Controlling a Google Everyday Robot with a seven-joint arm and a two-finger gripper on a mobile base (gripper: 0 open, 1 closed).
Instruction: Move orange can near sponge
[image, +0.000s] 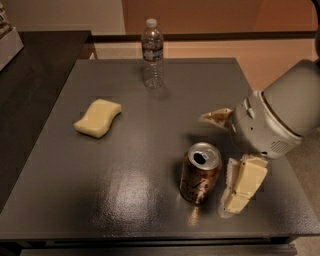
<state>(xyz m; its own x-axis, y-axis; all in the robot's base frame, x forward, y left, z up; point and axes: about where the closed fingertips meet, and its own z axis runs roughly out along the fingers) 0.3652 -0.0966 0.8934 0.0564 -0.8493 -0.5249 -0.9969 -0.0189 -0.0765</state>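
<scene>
step in hand: judged to be the reach for the grasp. the orange can (200, 172) is not yet held and has not been moved toward the sponge (98, 118).
gripper: the gripper (215, 164) comes in from the right edge of the dark grey table (125, 210), low over its front right part.
fingers: spread wide apart and gripping nothing. the near cream finger (245, 182) lies just beside the can's right side, and whether it touches cannot be told. the other finger points left, behind the can and apart from it.
orange can: upright near the table's front edge, right of centre, silver top up, at the mouth of the open jaws.
sponge: pale yellow, lying flat on the left half of the table, well apart from the can.
water bottle: the clear plastic water bottle (152, 52) stands upright at the back, clear of the likely path from can to sponge.
next move calls for: bringing the jaws further left so the can sits squarely between them, then closing on its body. after that, a carry to the left and back, and a set-down beside the sponge.
risk: the near finger may nudge the can and tip it before the jaws close.
</scene>
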